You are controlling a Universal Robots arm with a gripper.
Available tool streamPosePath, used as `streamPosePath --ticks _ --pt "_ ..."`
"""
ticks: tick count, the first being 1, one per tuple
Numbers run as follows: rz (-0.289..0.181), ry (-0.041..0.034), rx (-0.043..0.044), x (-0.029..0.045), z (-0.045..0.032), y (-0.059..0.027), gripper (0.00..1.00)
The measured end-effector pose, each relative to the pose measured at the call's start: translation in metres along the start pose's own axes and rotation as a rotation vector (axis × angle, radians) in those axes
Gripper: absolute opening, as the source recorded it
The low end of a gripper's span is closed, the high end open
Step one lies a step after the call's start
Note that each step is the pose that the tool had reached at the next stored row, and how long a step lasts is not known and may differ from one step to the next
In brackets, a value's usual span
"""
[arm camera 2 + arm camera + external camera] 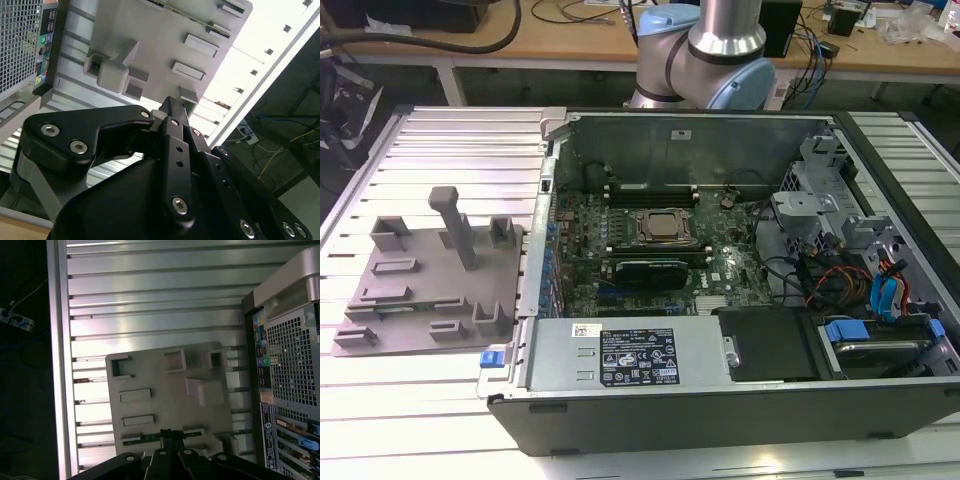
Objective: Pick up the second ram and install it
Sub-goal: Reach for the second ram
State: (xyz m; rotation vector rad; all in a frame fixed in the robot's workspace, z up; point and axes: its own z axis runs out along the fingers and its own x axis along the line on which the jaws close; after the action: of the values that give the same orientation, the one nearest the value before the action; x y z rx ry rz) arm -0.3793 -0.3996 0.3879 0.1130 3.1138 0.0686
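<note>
Ram seemingly in tray (gray), gripper near.

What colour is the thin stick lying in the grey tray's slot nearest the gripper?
Green; the second ram shows best in the first wrist view.

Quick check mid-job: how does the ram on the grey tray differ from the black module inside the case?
Colour: the ram is green, the module black. Shape: the ram shows as a thin strip, the module as a broader block. Place: the ram sits in a slot of the tray, outside the case; the module sits on the board beside the CPU. Both are long rectangles.
</note>
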Motion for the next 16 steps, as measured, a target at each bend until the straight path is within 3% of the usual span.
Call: streamPosePath --ticks 5,16 --pt "-0.002 0.0 -0.0001 0.0156 0.0014 -0.009 0.08" --pt "-0.002 0.0001 -0.0001 0.017 0.0016 -0.0103 0.08"
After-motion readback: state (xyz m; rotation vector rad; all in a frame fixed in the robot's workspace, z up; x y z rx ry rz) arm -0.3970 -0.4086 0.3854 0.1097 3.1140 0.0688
